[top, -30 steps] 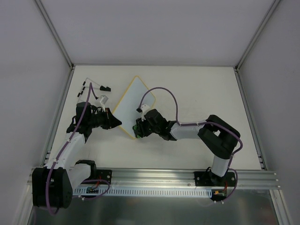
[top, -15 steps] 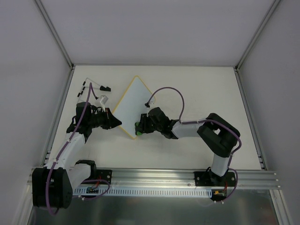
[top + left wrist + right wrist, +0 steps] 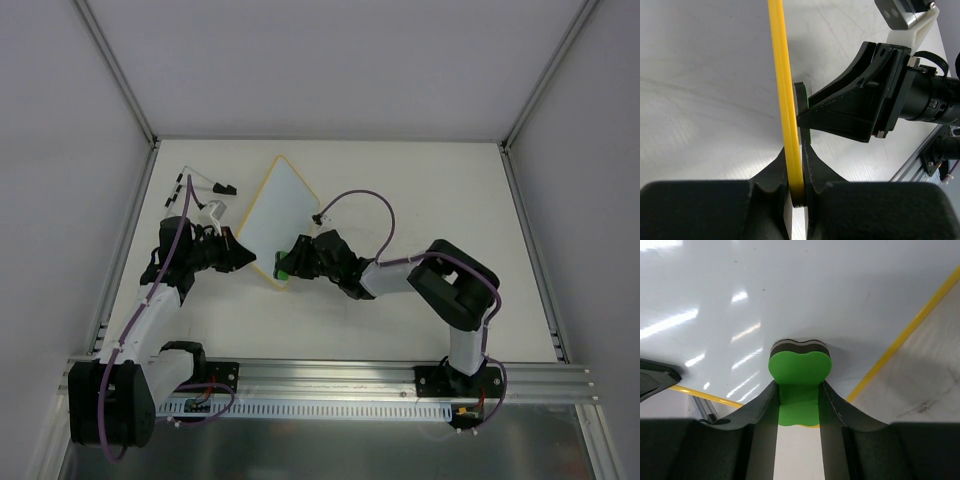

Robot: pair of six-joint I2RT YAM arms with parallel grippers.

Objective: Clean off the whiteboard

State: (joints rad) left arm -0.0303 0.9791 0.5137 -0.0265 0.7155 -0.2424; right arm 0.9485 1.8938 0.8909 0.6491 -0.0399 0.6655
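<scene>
Quick status check: the whiteboard [image 3: 282,205] is held up off the desk [image 3: 420,190], turned so one corner points toward the arms.

The left gripper [image 3: 243,256] is at the board's left edge. Its jaws are pinching the yellow frame [image 3: 785,100], and in the left wrist view the frame runs straight through the gap, so that arm looks like it's holding the board up.

The right gripper [image 3: 292,265] is over the board's near corner, jaws clamped on the green eraser [image 3: 800,367]. The eraser's dark felt side is pressed against the white surface, just inside the frame.

As for progress, I honestly can't find any writing left. From above the board reads plain white. The right wrist view shows only glare streaks and a couple of tiny dark specks beyond the eraser, which could be ink or just dirt. My guess is the job's nearly done — what's left is the strip at the near corner under the eraser, plus whatever the right arm hides there.

Some small black-and-white bits [image 3: 205,190] lie off the board's left side, apart from it — not part of this as far as I can see.
</scene>
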